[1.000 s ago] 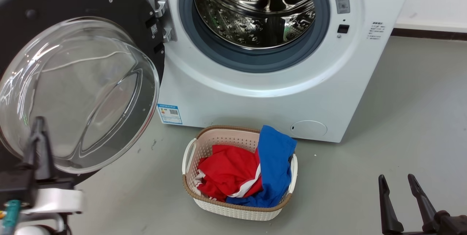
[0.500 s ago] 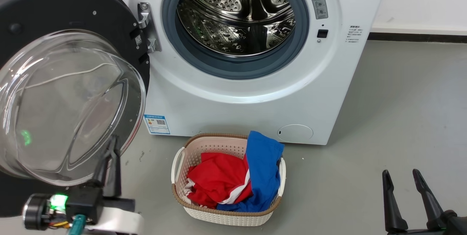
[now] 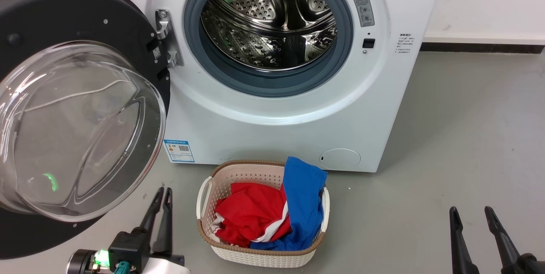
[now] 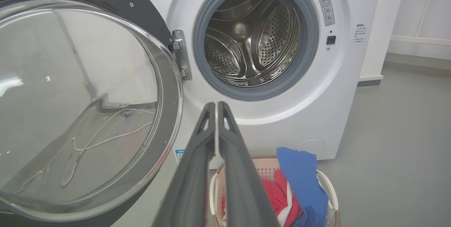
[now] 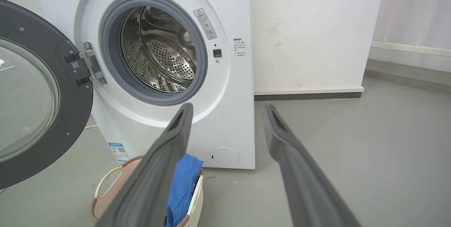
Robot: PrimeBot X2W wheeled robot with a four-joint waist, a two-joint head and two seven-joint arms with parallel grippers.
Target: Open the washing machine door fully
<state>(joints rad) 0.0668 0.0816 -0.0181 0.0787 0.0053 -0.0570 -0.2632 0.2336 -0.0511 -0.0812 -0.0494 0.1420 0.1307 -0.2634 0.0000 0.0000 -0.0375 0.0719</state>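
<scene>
Head view: the large round glossy black washing machine door, with its bulging clear glass centre, stands swung wide on its hinge at the left side of the big white front-loading washing machine. My left gripper, fingers pressed together and empty, hovers just beside the door's lower edge without touching it, next to the small beige laundry basket. My right gripper, fingers spread and empty, sits well apart from the door.
</scene>
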